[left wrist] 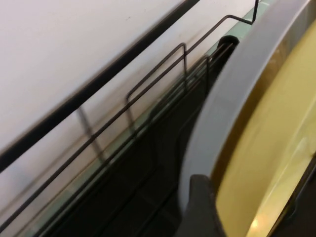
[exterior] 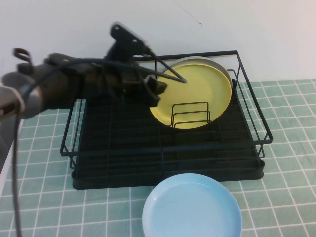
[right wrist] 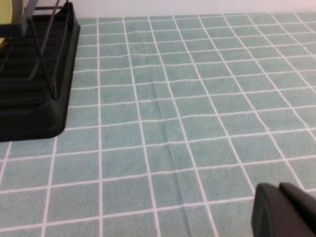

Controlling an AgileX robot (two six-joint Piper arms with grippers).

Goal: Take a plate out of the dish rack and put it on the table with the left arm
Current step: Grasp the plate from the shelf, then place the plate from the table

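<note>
The yellow plate (exterior: 197, 89) stands on edge in the black dish rack (exterior: 123, 148), leaning against a pale grey plate (exterior: 226, 67) behind it. My left gripper (exterior: 157, 91) is at the plate's left rim. In the left wrist view, one finger (left wrist: 197, 207) sits between the grey plate (left wrist: 232, 98) and the yellow plate (left wrist: 266, 148). The other finger is on the yellow face, but the left gripper (left wrist: 252, 192) is open around the rim. My right gripper (right wrist: 279, 190) is shut and empty, low over the green tiled table (right wrist: 173, 123).
A light blue plate (exterior: 192, 207) lies on the table (exterior: 291, 197) in front of the rack. Wire dividers (exterior: 190, 114) stand in front of the yellow plate. The rack's corner (right wrist: 34, 98) shows in the right wrist view. A white wall stands behind the rack.
</note>
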